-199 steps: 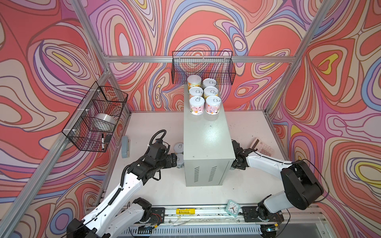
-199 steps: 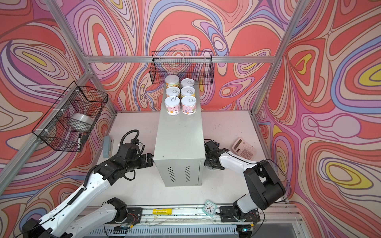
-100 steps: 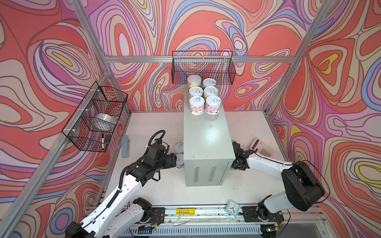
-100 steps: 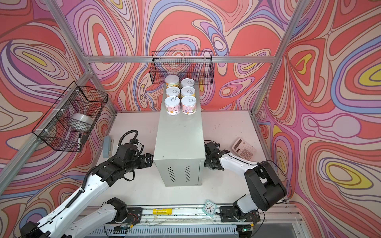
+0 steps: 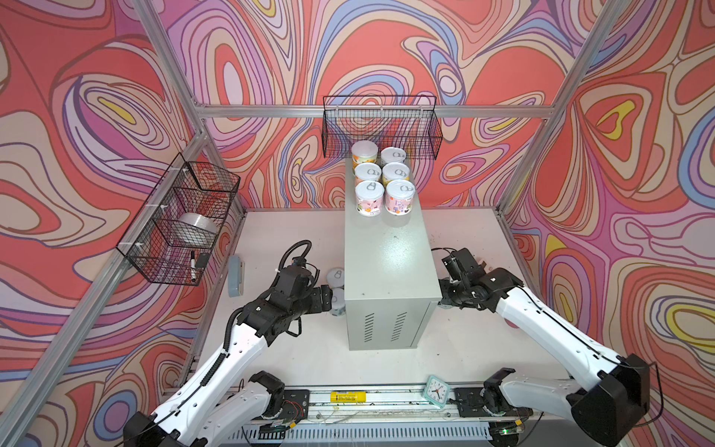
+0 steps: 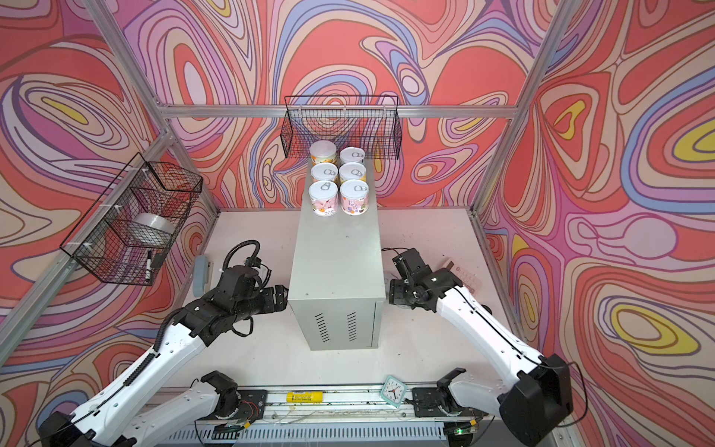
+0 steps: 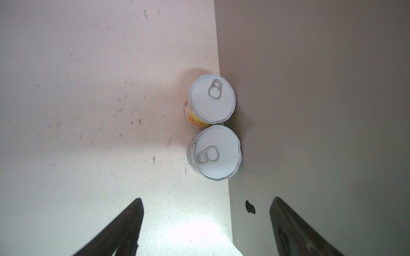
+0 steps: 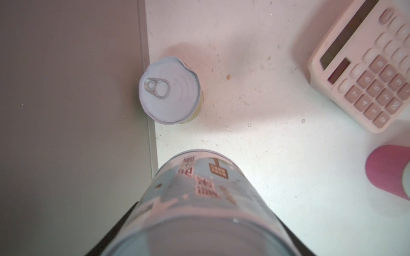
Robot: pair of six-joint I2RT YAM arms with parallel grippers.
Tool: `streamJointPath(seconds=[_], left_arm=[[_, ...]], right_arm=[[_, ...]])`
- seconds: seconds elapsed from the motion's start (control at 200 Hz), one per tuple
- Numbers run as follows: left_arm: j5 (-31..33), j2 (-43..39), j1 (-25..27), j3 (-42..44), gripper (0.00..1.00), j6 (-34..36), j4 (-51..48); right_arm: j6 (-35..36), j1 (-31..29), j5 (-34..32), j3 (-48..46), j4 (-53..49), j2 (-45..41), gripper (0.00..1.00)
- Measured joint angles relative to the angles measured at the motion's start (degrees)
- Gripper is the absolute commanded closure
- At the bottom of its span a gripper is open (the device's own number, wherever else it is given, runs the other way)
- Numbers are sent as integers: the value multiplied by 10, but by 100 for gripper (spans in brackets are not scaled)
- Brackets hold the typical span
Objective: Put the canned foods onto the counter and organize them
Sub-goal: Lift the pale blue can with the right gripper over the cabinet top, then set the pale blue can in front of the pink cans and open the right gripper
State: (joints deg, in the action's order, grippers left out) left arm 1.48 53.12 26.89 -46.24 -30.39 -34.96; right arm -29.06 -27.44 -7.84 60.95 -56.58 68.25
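Six cans stand in two rows of three on the far end of the counter, high up and well away from both my claws.

A pale can and a yellow can stand on the white table just ahead of my left claw; they touch each other and sit tight against the counter's side; the pale one is the nearer to the claw. My left arm reaches low from the rail with its elbow bent, so the claw points along the counter's side; the claw is spread wide with nothing in it; one finger is over the table and the other is by the counter's wall.

My right arm reaches low to the other side of the counter; my right claw is well above the table, close to the counter's wall. It is grasping the blue can; its dark fingers press on both sides of it; the can is off the table. A lone can with a yellowish label stands ahead of this claw, right against the counter. On the side of the right claw away from the counter lie a pink calculator and a pink tube, near each other.
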Motion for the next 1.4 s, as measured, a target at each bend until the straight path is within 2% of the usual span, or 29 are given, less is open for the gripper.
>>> streamJointPath(seconds=[0.295, 0.501, 0.681, 0.966, 1.212, 1.402], left_arm=[[1, 0, 0, -29, 9, 8, -28], [0, 11, 0, -43, 8, 14, -29], [1, 17, 0, -50, 9, 15, -29], [5, 17, 0, -53, 9, 17, -29], [9, 17, 0, -53, 9, 17, -29], [10, 17, 0, -53, 9, 17, -29]], right_arm=[[46, 0, -31, 240, -133, 0, 100], [83, 0, -32, 460, -197, 57, 100], [100, 0, -6, 586, -216, 113, 100], [112, -28, 15, 693, -231, 202, 100], [116, -94, -9, 760, -257, 257, 100], [117, -115, -28, 778, -273, 290, 100]])
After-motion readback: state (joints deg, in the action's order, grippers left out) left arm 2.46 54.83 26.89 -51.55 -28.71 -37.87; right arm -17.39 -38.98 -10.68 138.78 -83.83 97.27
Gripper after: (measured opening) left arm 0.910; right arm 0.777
